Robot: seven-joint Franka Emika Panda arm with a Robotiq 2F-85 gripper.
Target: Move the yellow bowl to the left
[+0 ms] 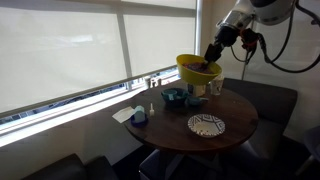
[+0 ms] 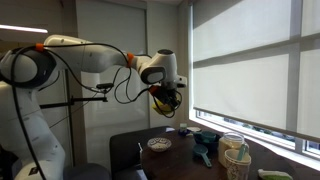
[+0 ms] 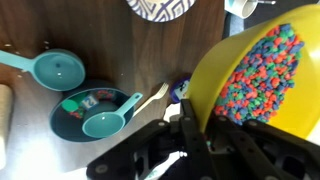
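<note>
We have the yellow bowl [image 1: 197,69] up off the table [image 1: 238,112], hanging tilted from the gripper [image 1: 213,55] over the side of the tabletop away from the window. The teal dish [image 3: 72,122] sits below and to one side of it. In the wrist view the jaws are almost closed and pinch the bowl's rim, with one finger [image 3: 188,128] against the wall. The bowl holds a heap of small coloured pieces [image 3: 258,62], cereal-like, though we can't tell exactly what they are. For handling, we judge the bowl rigid, with a smooth wall that could slip in a rim pinch. The load sits away from the grip, so the bowl probably wants to swing down around the fingers, and the loose pieces could spill at this tilt. The rim looks like the only practical hold, with the wall seated deep between the fingers and the bowl kept level and moved slowly. Counts are one yellow bowl, one patterned plate [image 1: 206,125], one teal dish and one fork [image 3: 152,97] just beside the dish. There are two teal scoops, one [image 3: 103,122] lying in the dish and one [image 3: 57,69] apart on the wood. The small items at the table edge in an exterior view are too small to count.
</note>
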